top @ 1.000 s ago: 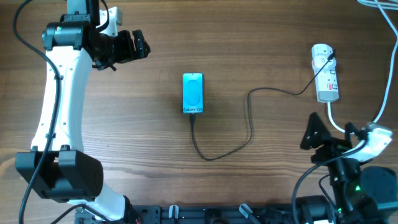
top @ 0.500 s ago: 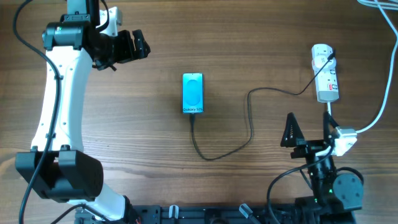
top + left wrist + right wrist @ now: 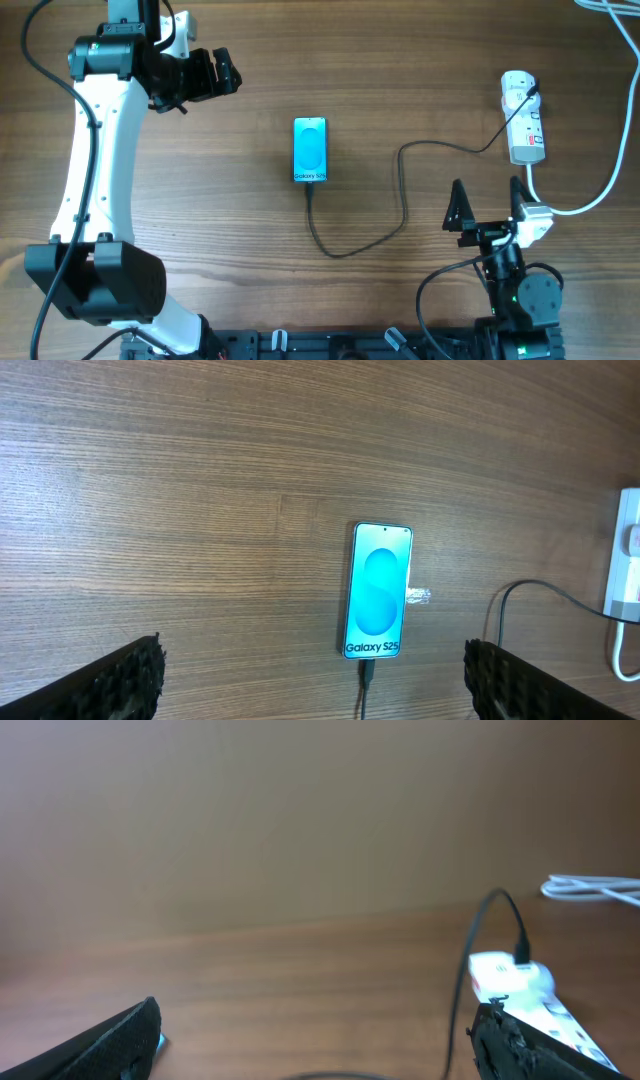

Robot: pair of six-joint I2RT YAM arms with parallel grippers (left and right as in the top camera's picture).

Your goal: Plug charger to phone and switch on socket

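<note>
Right gripper spread wide, empty, high above the table, near the socket. Left gripper also wide, empty, well left of the phone. One phone, mid-table, screen lit. One charger meets its bottom edge, loops between phone and right gripper, and reaches the one socket.

The wooden table carries one phone, one charger made up of a single thin black cable, and one socket. That socket is a single white strip with one black plug in it and one thick white cord running off it. Two grippers are in view, one left gripper and one right gripper, and each has two fingers.
</note>
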